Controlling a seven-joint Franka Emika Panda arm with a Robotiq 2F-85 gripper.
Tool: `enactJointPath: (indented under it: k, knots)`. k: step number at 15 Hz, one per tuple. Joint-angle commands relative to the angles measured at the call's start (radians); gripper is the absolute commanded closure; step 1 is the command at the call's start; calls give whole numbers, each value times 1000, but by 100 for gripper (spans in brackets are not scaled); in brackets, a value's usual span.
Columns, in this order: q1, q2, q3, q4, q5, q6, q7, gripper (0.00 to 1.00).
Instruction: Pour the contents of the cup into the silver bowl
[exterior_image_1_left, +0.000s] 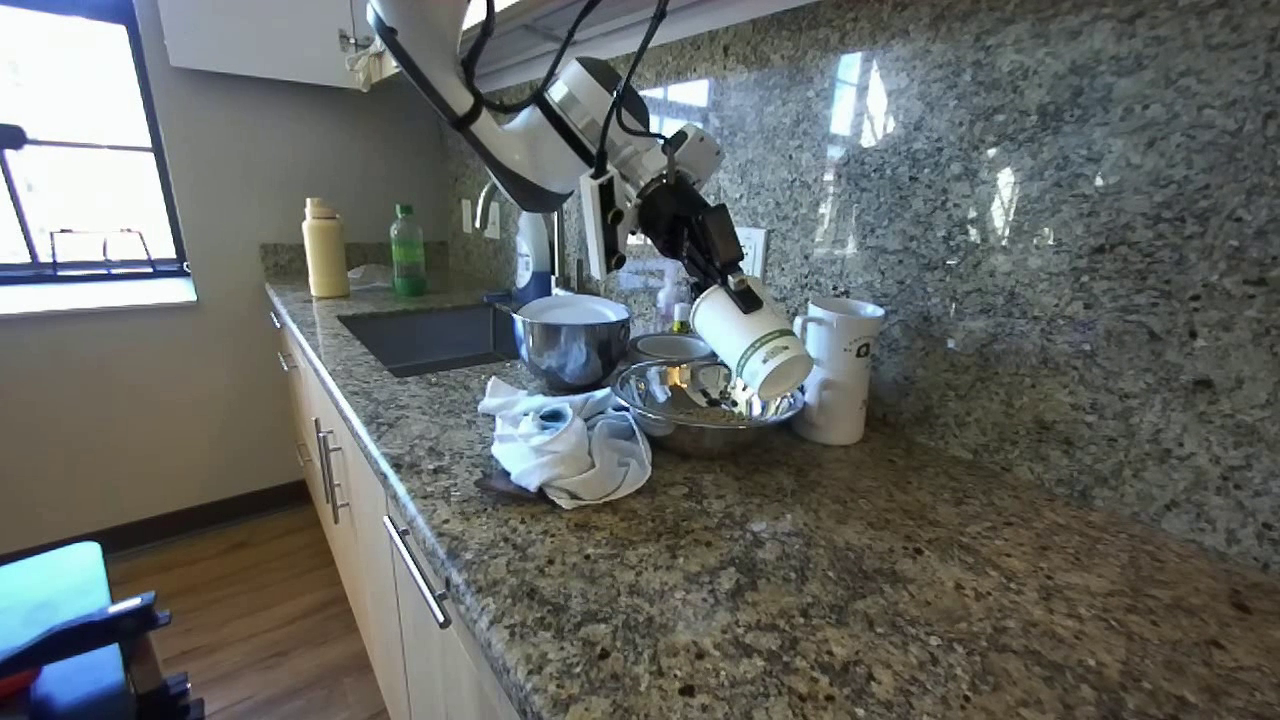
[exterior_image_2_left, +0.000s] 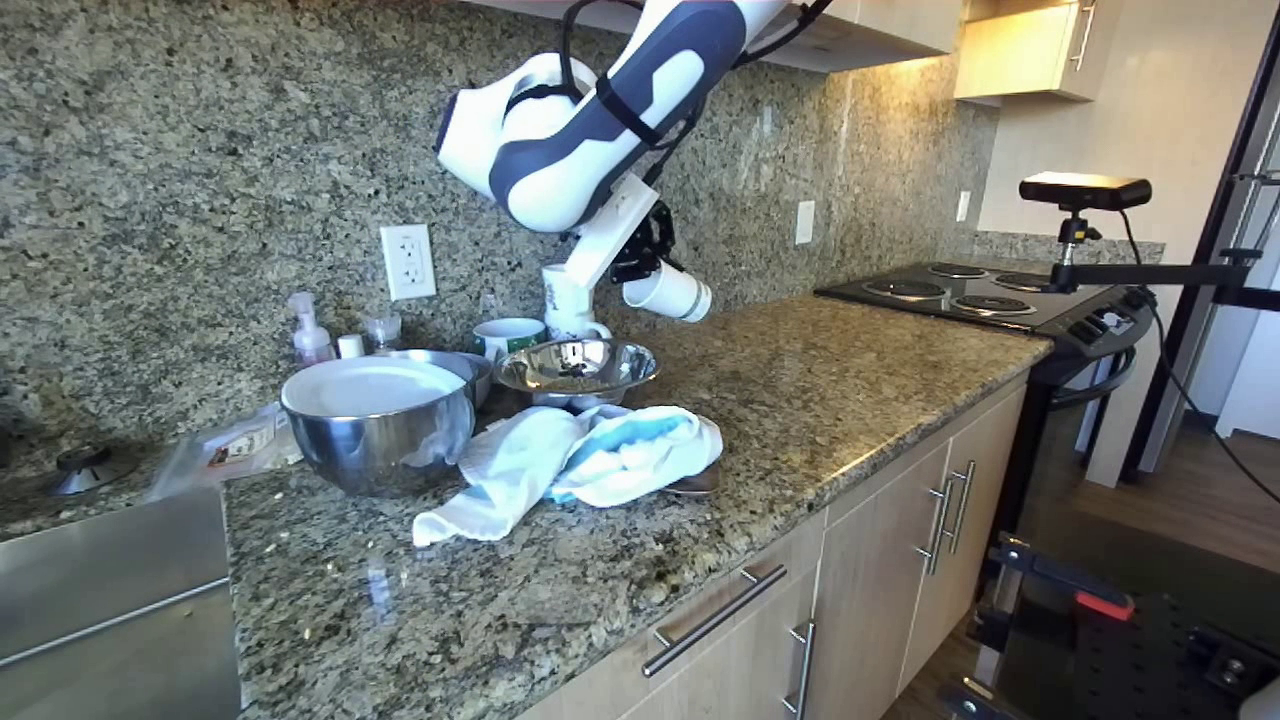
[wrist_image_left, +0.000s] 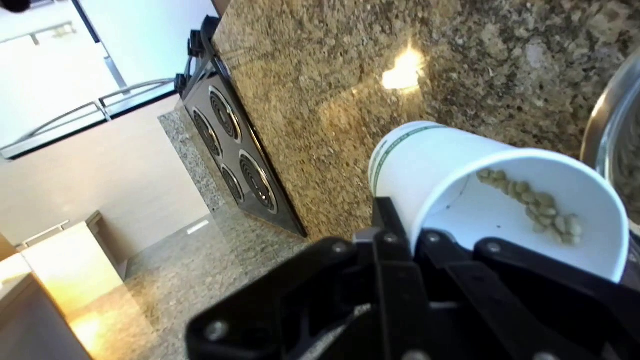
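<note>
Cup (exterior_image_1_left: 750, 340) aslant, mouth toward silver bowl (exterior_image_1_left: 700, 438)

Now, in an exterior view: bowl (exterior_image_1_left: 700, 434) set on c'top (exterior_image_1_left: 800, 560) w/ cloth (exterior_image_1_left: 570, 450) at near left, pot (exterior_image_1_left: 570, 358) at far left, sink (exterior_image_1_left: 430, 335) past that, container (exterior_image_1_left: 836, 400) just right. Cup (exterior_image_1_left: 748, 338) held up nr. bowl's rim by gripper (exterior_image_1_left: 740, 292); bits (wrist_image_left: 540, 205) seen in cup, wrist view.
</note>
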Motion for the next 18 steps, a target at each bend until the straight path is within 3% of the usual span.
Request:
enactJointPath:
  k: [1,10,14,15,18]
  knots:
    - [-20,-113,-15,-160,58,46,87,100]
    - [-58,-184,-43,-276,170,114,196,100]
    - [9,-169,-60,-231,68,12,144,100]
    - [-35,-142,-50,-218,113,64,163,100]
    - [-26,-137,-48,-216,107,58,163,99]
